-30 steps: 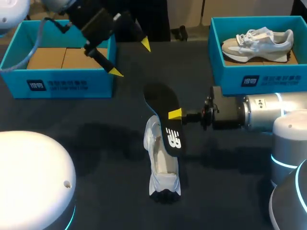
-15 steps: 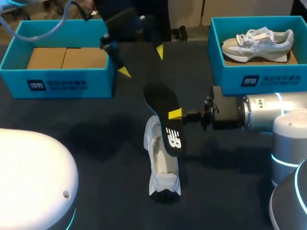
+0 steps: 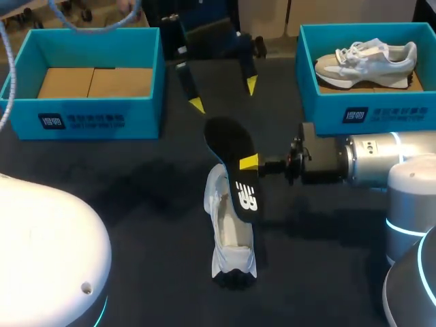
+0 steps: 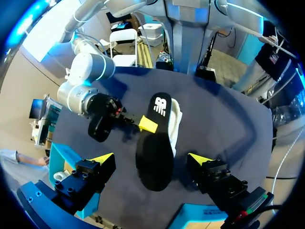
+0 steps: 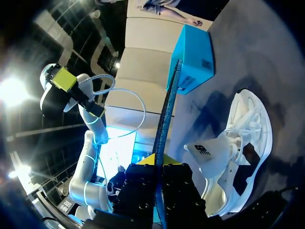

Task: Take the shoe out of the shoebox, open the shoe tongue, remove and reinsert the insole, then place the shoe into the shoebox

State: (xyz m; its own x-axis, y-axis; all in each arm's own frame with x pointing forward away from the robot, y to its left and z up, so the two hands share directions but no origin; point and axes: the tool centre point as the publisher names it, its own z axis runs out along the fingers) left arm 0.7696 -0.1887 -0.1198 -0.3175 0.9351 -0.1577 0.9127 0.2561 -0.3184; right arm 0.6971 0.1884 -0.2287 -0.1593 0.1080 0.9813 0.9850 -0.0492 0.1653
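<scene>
A white shoe [image 3: 228, 231] lies on the dark table, heel toward the front edge. Just above it my right gripper [image 3: 249, 163] is shut on the edge of a black insole [image 3: 231, 153], held over the shoe's opening. The left wrist view looks down on the insole [image 4: 155, 143], the shoe [image 4: 177, 119] under it and the right gripper [image 4: 147, 124]. In the right wrist view the insole [image 5: 167, 119] runs edge-on from between the right gripper [image 5: 159, 167] fingers, beside the shoe [image 5: 238, 148]. My left gripper [image 3: 224, 95] hangs open above the insole's far end, its jaws [image 4: 151, 158] straddling it without touching.
A teal shoebox [image 3: 82, 122] with cardboard inside stands at the back left. A second teal shoebox [image 3: 361, 109] at the back right holds another pale shoe [image 3: 368, 58]. My right arm [image 3: 368, 160] lies across the table's right side.
My left arm has swung right, from beside the left shoebox to above the insole's far end, still open. The right arm, insole and shoe have not moved.
</scene>
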